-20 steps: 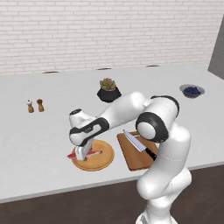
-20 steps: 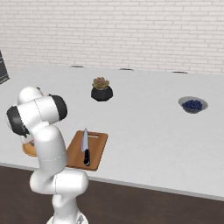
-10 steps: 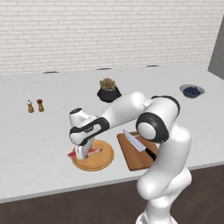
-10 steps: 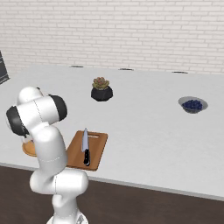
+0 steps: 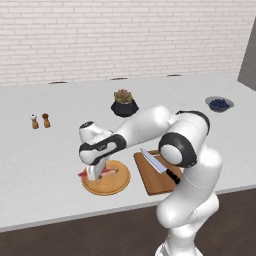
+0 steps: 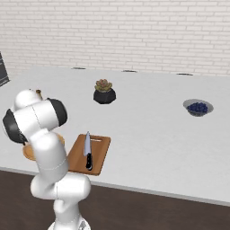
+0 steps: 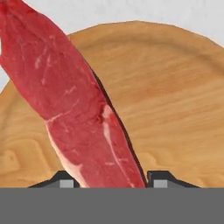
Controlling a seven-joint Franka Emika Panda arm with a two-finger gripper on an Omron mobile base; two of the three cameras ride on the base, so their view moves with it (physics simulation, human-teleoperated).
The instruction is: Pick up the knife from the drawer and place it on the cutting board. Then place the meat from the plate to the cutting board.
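Note:
The meat, a red strip with pale streaks, is held just above the round light wooden plate, and one end pokes out from under the hand. My gripper reaches down over the plate, and its two fingers press against the strip's sides, shut on it. The knife rests on the reddish-brown cutting board just right of the plate, with its black handle toward the counter's front. In the right base view my arm hides most of the plate beside the board and knife.
A potted succulent stands behind the plate. A bowl of blueberries sits at the far right, and two small shakers stand at the left. The counter's front edge runs just below the plate and board.
The jaws have drawn together onto the meat strip. The arm and hand have stayed over the plate, and the knife and board have not moved.

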